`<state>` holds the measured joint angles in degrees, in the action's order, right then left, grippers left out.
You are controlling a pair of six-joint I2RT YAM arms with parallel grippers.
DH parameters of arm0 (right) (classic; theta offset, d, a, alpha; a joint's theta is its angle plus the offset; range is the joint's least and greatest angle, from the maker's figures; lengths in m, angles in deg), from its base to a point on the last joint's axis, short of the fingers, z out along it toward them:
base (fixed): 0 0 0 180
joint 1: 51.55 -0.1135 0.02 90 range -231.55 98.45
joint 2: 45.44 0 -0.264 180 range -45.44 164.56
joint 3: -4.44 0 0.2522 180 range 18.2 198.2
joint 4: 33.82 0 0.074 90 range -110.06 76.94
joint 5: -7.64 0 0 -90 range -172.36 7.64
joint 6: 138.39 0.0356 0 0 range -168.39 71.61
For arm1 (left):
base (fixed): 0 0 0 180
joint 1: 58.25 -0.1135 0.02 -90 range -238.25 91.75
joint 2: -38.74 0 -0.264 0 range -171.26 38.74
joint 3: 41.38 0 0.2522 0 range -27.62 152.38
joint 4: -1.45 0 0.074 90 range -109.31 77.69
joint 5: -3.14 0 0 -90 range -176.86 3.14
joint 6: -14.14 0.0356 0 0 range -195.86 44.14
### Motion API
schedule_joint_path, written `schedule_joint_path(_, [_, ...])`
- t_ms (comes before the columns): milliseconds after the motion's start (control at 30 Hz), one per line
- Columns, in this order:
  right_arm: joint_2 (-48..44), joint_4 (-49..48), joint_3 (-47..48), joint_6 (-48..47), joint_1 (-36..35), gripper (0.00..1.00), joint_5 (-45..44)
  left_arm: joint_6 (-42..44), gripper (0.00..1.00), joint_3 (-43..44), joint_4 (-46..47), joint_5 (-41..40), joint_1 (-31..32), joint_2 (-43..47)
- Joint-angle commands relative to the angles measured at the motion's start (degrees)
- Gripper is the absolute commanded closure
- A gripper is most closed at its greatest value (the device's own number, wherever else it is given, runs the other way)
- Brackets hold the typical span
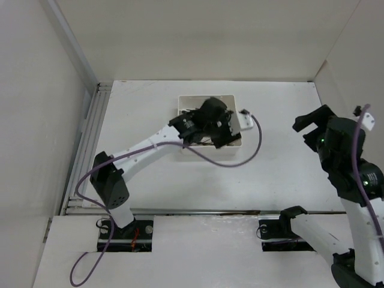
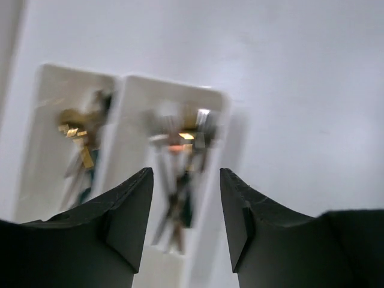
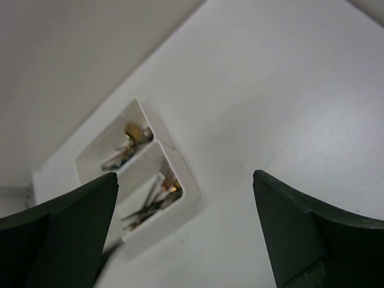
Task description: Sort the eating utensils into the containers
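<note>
Sorting looks finished | utensils (image 3: 153, 201) lie in both containers (image 3: 183, 171), none seen loose on worktop (image 1: 288, 120) | your left hand (image 2: 186, 180) and right hand (image 3: 185, 177) gape empty.

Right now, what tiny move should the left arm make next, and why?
Probably lift the left gripper straight up, away from the containers. It hangs open and empty over them, utensils lie in both, and I see none loose on the table.
</note>
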<state>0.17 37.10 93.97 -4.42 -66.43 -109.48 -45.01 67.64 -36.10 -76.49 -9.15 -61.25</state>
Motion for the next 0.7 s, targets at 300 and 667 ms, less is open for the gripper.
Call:
schedule_joint_path(300, [-6.29, 0.23, 1.76, 0.77, 0.46, 0.04, -4.7, -13.09, 0.53, -12.74, 3.04, 8.01, 19.27, -2.75])
schedule_joint_path(667, [-16.33, 2.86, -2.46, -0.28, 0.46, 0.07, -4.7, -17.23, 0.62, -7.1, 7.17, 8.0, 27.09, -14.79])
